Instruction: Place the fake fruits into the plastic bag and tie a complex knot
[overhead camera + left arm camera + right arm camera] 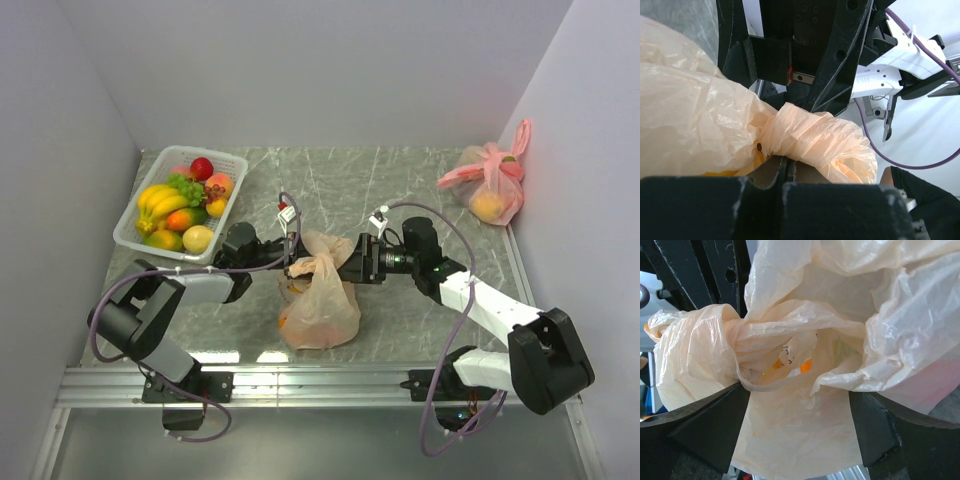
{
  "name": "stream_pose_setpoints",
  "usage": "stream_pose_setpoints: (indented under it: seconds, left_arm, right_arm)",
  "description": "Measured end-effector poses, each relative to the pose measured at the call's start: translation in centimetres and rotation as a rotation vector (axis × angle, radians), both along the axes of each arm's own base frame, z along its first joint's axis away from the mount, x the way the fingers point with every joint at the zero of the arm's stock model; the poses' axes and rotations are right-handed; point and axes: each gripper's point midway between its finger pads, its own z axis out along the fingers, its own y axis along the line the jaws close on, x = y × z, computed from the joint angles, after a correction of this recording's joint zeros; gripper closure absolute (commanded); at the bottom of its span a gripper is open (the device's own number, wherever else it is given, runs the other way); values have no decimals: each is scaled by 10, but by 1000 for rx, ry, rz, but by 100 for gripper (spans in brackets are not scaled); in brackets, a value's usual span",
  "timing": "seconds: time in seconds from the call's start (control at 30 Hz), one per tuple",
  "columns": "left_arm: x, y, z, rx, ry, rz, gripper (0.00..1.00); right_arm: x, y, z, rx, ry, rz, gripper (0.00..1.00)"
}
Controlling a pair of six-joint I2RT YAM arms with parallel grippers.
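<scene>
Plastic bag point(318, 300): translucent peach-orange, yellow/orange patches showing thru. Basket point(158, 250), left of plastic bag: white mesh; fake fruits point(185, 205) in it yellow, green, red, orange. Pink bag point(490, 180), far right of plastic bag: pink, yellow fruit inside. Table point(400, 175): grey-green marble veining. Cables point(432, 206): purple.

Basket point(160, 251): white, at the far left of the table.
Pink bag point(490, 180): tied, in the far right corner; yellow fruit point(487, 207) inside.
Table point(400, 180): grey marble.
Rail point(320, 385): metal, along the near edge.
</scene>
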Motion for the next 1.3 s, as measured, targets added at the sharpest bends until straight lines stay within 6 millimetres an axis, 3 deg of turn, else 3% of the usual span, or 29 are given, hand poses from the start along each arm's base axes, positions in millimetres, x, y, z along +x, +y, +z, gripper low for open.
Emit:
stream_pose_setpoints:
  seconds: [0.17, 0.5, 0.83, 1.3]
  left_arm:
    - [-1, 0, -6, 14, 15, -13, 100]
    - [-10, 6, -1, 76, -63, 16, 100]
    - [-15, 6, -23, 166, -29, 30, 100]
    - [-3, -19, -20, 59, 59, 40, 100]
  right_arm:
    - [-1, -1, -5, -8, 26, -9, 10]
    - [-7, -2, -2, -5, -1, 30, 14]
    - [-2, 3, 43, 94, -102, 84, 10]
    - [-33, 31, 13, -24, -155, 176, 13]
